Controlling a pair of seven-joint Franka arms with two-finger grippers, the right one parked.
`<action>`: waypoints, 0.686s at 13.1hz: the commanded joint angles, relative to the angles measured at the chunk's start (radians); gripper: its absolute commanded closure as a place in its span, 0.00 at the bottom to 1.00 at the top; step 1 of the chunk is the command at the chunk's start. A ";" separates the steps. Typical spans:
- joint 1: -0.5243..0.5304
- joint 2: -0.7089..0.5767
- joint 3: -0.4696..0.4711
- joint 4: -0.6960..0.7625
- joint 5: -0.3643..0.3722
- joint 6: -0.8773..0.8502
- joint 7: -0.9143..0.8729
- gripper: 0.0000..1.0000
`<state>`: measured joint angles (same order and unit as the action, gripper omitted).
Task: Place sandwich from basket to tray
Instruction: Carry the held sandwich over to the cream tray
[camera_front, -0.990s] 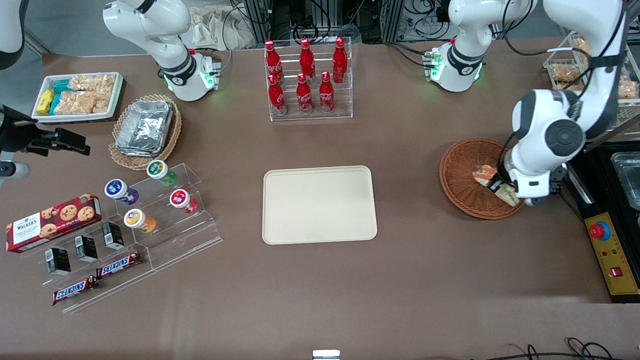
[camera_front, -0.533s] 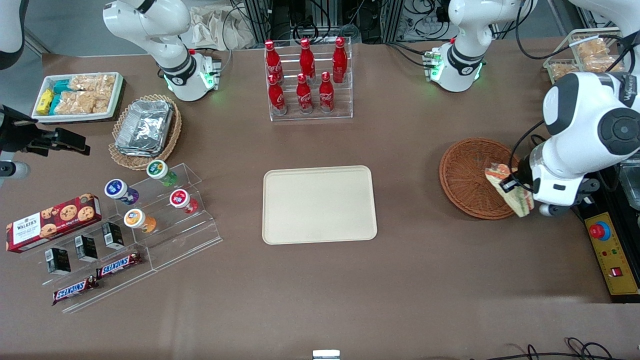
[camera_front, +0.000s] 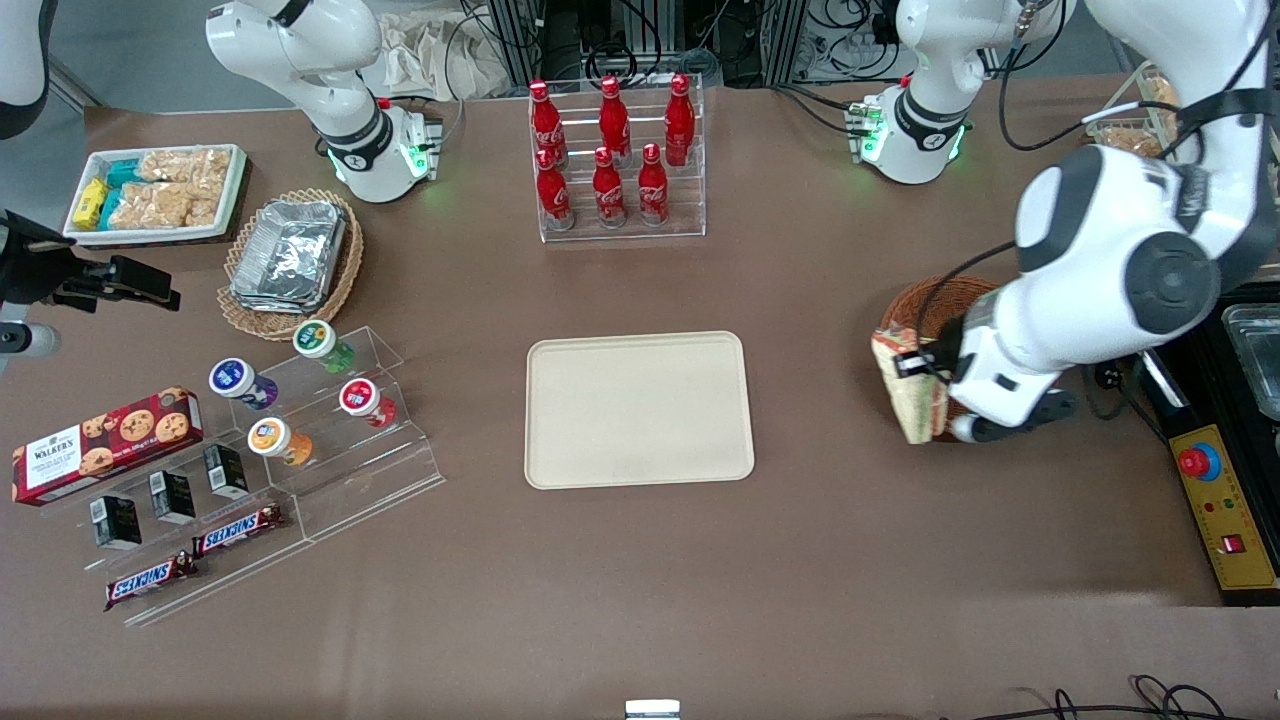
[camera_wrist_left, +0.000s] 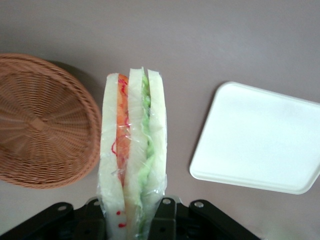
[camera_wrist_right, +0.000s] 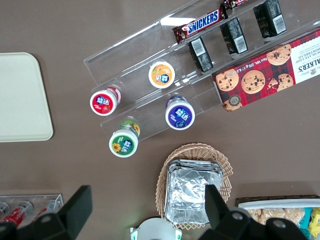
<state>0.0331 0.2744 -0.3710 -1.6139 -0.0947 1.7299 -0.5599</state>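
The tray (camera_front: 639, 410) sits mid-worktop (camera_front: 800, 560), bare. The basket (camera_wrist_left: 42, 120) is toward the working arm's end. The gripper (camera_front: 925, 385) is clamped on the sandwich (camera_front: 912, 395), hanging above the basket's tray-side rim.

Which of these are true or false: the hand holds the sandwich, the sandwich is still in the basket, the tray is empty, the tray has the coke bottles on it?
1. The hand is shut on the sandwich. True.
2. The sandwich lies in the basket. False: it is lifted, over the basket's rim on the tray's side.
3. The tray holds nothing. True.
4. The coke bottles stand on the tray. False: they stand in a clear rack, farther from the front camera.
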 joint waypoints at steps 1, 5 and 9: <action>-0.117 0.078 0.003 0.032 0.044 0.089 -0.099 1.00; -0.240 0.205 0.003 0.034 0.151 0.167 -0.147 1.00; -0.246 0.304 -0.009 0.026 0.155 0.324 -0.153 1.00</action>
<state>-0.2089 0.5395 -0.3740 -1.6145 0.0424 2.0018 -0.6985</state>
